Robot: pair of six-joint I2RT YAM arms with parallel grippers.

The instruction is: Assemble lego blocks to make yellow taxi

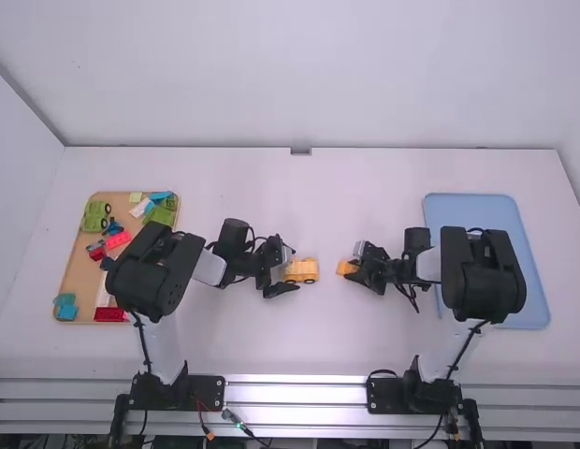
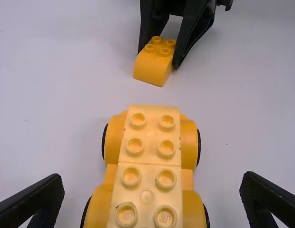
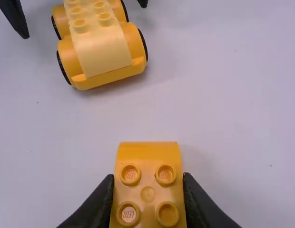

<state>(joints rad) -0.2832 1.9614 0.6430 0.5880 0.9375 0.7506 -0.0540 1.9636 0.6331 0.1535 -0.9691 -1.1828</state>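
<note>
My left gripper is at the yellow car in the middle of the table. In the left wrist view, the car with dark-rimmed wheels and light-yellow studded top lies between the widely parted fingertips of my left gripper, touching neither. To the car's right, my right gripper holds an orange-yellow brick low over or on the table; which one I cannot tell. Seen from the right wrist, both fingertips of my right gripper press the sides of this four-stud brick, its curved end pointing outward.
A tan tray at the left holds green, red, blue and white pieces, partly under the left arm. On the right lies a blue tray, partly covered by the right arm. Bare tabletop extends behind the grippers.
</note>
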